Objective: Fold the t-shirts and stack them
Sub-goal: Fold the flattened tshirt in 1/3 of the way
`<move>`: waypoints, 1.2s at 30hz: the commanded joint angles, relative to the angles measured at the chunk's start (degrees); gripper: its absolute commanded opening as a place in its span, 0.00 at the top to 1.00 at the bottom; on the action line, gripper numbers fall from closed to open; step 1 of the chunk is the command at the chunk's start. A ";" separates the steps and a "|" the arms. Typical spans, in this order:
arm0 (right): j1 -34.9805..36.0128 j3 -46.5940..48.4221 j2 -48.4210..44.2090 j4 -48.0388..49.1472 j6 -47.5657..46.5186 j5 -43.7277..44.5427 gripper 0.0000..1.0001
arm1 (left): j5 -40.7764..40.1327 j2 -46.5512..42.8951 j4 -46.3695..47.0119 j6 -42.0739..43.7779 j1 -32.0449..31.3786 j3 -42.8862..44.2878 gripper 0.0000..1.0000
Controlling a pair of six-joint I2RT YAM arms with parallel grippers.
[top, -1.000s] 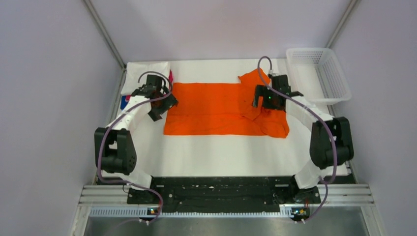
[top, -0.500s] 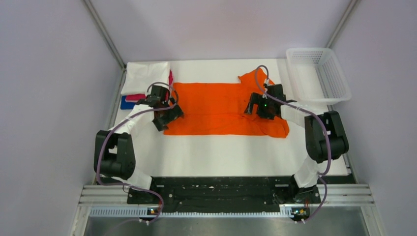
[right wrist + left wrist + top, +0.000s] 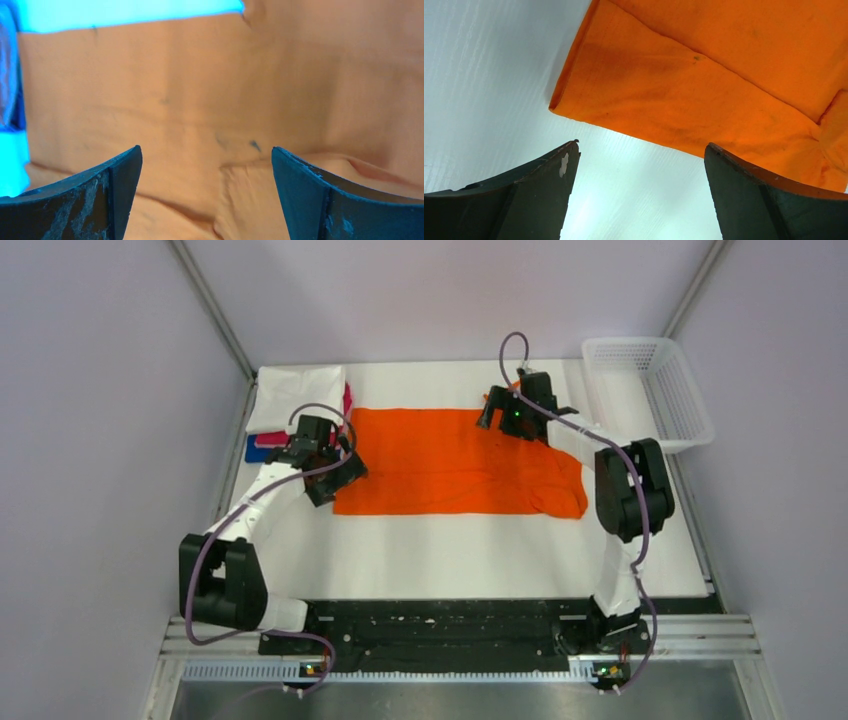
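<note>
1. Orange t-shirt [image 3: 440, 462]: I see it lying flat on the desk [image 3: 450, 550], a little far of centre, with its long side running left to right. The left part is a smooth rectangle. The right end is rumpled, with layers lapped over one another and a rounded near-right corner.
2. Detail of the cloth: my right wrist camera shows tiny dark specks and a fold line crossing the fabric. My left wrist camera shows the near-left corner, where a doubled edge meets the bare desk.
3. Left claw [image 3: 335, 478]: it sits at the shirt's near-left corner. The jaws stand wide apart and grip nothing. Between them I see only desk surface, with the orange edge just beyond the tips.
4. Right claw [image 3: 495, 412]: it is over the far-right part of the shirt, close to the far edge. The jaws are spread wide with nothing held. Orange cloth fills the gap beneath them, and I cannot tell whether the tips touch it.
5. White t-shirt [image 3: 295, 392]: folded, in the far-left corner of the desk.
6. Pink-red t-shirt [image 3: 348, 398]: only a thin strip shows along the right and near sides of the white one.
7. Blue t-shirt [image 3: 258, 450]: a small patch shows on the near side of the white one, partly covered by the left arm.
8. Basket [image 3: 650, 390]: white plastic mesh, at the far-right edge of the desk, well apart from the folded tees and just right of the right claw.
</note>
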 commanded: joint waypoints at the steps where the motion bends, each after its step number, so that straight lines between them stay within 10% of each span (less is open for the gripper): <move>1: 0.60 8.41 2.87 -1.17 2.01 2.46 0.01 | -0.76 -1.12 -0.89 0.23 0.11 1.38 0.01; 21: 1.55 -27.65 -16.42 0.83 2.52 8.64 0.01 | 5.94 20.98 13.04 -0.57 -1.56 5.73 0.01; 36: 10.84 -52.43 -48.65 -13.37 13.79 12.16 0.01 | 3.49 -6.81 3.92 -5.68 -5.63 -25.06 0.01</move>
